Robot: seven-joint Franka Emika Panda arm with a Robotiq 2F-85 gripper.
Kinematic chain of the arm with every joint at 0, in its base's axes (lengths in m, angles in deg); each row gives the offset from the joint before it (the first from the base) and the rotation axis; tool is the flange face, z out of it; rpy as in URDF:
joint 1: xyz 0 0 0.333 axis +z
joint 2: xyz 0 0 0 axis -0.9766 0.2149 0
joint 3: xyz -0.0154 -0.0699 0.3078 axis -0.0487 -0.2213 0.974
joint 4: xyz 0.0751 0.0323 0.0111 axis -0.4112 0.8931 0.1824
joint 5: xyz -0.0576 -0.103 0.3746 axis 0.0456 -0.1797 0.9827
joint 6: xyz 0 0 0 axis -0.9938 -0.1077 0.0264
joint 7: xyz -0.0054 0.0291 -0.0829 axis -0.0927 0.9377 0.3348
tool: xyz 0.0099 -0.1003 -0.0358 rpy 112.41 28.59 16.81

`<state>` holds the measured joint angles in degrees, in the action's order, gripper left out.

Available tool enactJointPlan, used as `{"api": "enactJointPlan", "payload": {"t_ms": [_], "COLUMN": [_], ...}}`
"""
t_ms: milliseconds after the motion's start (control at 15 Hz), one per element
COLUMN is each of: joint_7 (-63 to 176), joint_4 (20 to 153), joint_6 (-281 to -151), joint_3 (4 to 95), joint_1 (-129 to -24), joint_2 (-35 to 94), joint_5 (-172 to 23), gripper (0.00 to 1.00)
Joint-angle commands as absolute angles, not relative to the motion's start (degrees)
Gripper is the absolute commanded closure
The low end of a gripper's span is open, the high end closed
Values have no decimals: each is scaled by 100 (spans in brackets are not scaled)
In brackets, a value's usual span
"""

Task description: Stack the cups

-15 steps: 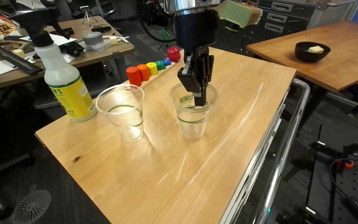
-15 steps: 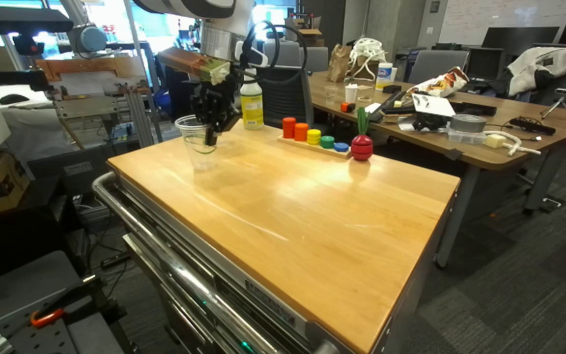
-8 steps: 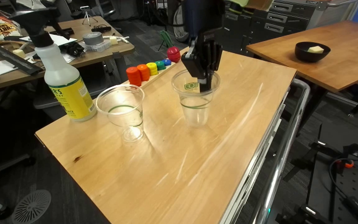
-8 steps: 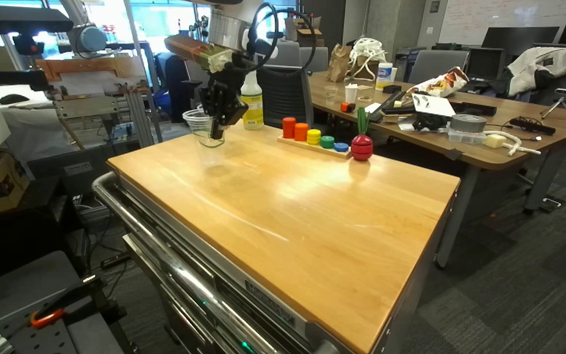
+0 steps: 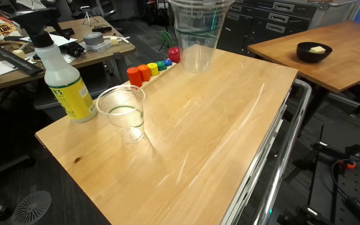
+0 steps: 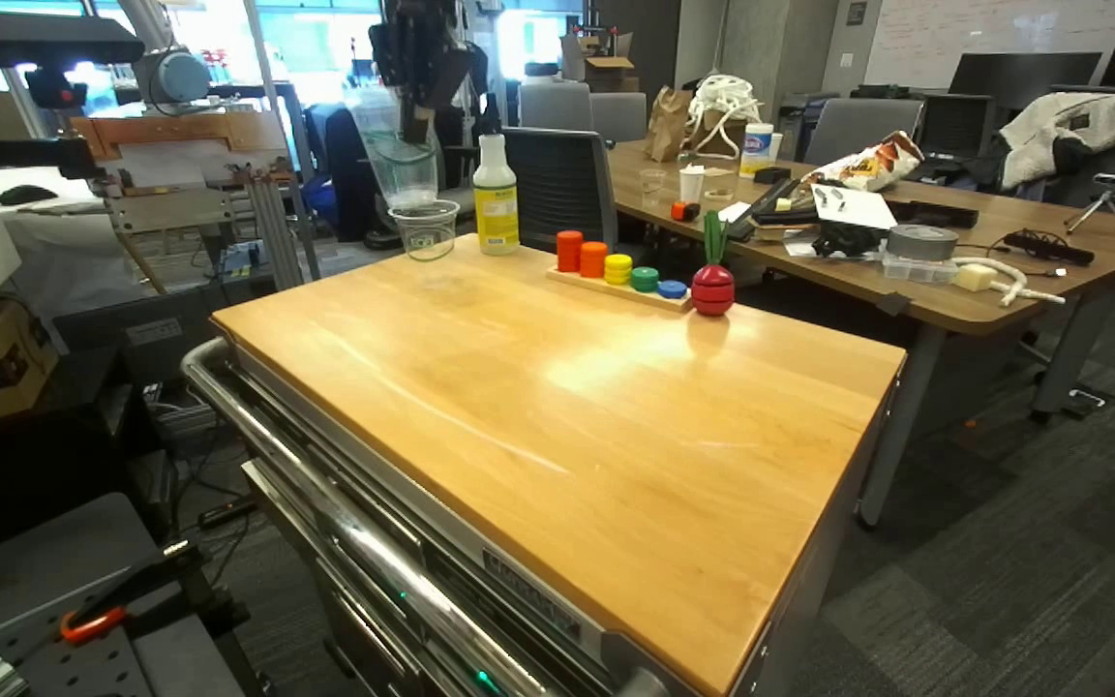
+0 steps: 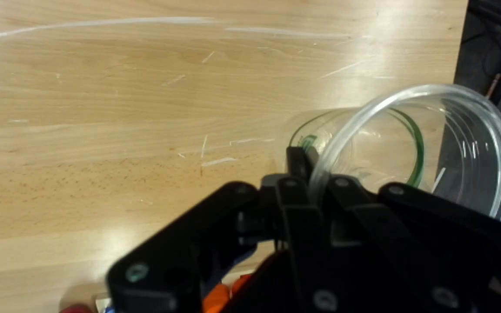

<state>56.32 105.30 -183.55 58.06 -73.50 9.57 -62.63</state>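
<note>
My gripper (image 6: pixel 415 126) is shut on the rim of a clear cup with a green band (image 6: pixel 401 169), which hangs well above the table. It looks like nested cups: more than one rim line shows in an exterior view (image 5: pixel 198 34). In the wrist view the fingertips of my gripper (image 7: pixel 305 167) pinch the near side of the rim of the held cups (image 7: pixel 389 143). The gripper is above the frame in one exterior view. Another clear cup (image 5: pixel 122 109) stands upright on the table; it also shows in an exterior view (image 6: pixel 424 232), below the held cups.
A yellow-labelled spray bottle (image 5: pixel 73 100) stands beside the upright cup, near the table edge (image 6: pixel 497 208). A wooden rack of colourful blocks (image 5: pixel 144 72) and a red toy vegetable (image 6: pixel 712 290) stand along the same edge of the wooden table (image 6: pixel 557 407). A metal rail (image 5: pixel 287 150) runs along one side.
My gripper has lifted the held cups from the table, first a little, then high up. The upright cup has not moved.
</note>
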Motion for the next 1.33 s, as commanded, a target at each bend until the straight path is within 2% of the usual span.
{"api": "enactJointPlan", "payload": {"t_ms": [0,600,1267], "joint_7": [5352,4777,4987], "joint_4": [9916,8668,7031], "joint_6": [-17969,-18274,-17738], "joint_3": [5971,6463,6261], "joint_1": [-7200,-6644,-6556], "joint_2": [1062,2194,3524], "joint_5": [-6306,-6809,-6927], "gripper": [99,99,99]}}
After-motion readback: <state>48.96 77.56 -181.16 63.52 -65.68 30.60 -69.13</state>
